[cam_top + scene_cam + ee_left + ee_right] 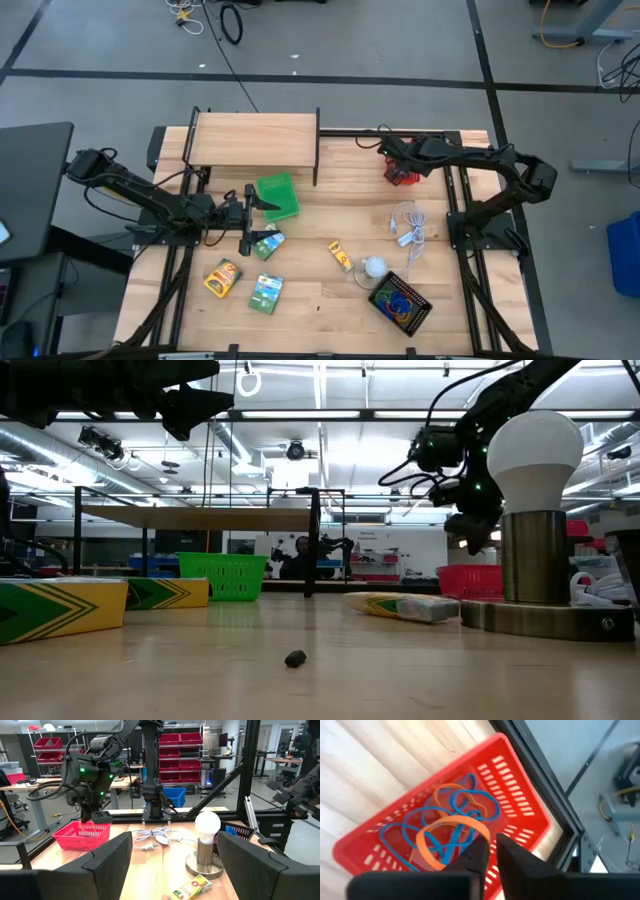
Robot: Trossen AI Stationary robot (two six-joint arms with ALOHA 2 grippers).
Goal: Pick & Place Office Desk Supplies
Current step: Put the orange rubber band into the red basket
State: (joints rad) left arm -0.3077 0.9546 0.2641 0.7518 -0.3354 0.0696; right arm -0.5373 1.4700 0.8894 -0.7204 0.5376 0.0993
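Here, at the left of the high view, the left tool (243,212) hovers over the tabletop (310,300) with its fingers spread wide and nothing between them, just left of the green basket (277,196). Below it, at lower left, lie three printed packets (223,278), with a fourth small yellow packet (341,256) near the centre. Right of that stands the white bulb-shaped lamp (374,267), its white cord (410,228) above it, and at lower right the black basket (401,303) holding coloured loops. At upper right, the right tool (387,151) hangs directly over the red basket (515,785); its fingers stand only slightly apart, an orange loop (451,837) draped at their tips, above blue loops (470,802) lying inside the basket.
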